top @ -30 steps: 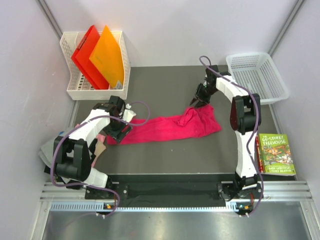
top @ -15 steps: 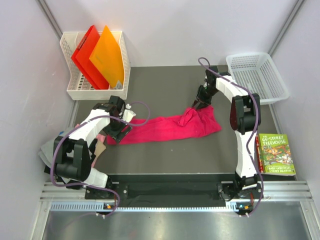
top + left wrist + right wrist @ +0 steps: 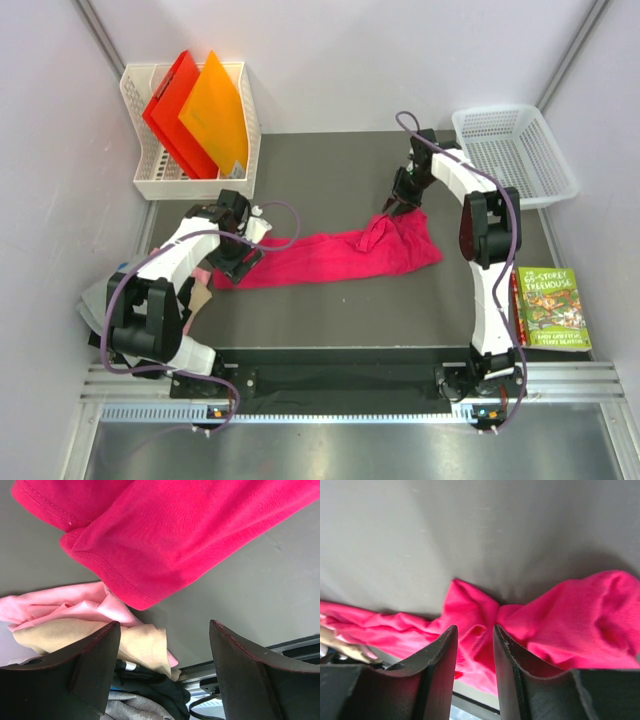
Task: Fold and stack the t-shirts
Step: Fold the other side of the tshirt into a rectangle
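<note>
Across middle of desk (image 3: pixel 330 180), left to right, shirt (image 3: pixel 340 255). Off its left end, at the desk edge, pile of shirts (image 3: pixel 97 303). At back left, rack (image 3: pixel 160 185) with 2 folders (image 3: pixel 212 115) in it. At back right, basket (image 3: pixel 515 150). Right of desk, near side, book (image 3: pixel 550 305).

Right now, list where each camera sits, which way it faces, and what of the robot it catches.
Top external: above and behind the bases, looking down on the table; the left arm and right arm show whole.
Left wrist: on the left arm, looking past the wide-open left pincer at the pink shirt, a pale pink cloth and a tan cloth.
Right wrist: on the right arm, looking past the right pincer, whose fingers sit close together with nothing between them, at bunched cloth.
Shared: all three see the pink shirt.
</note>
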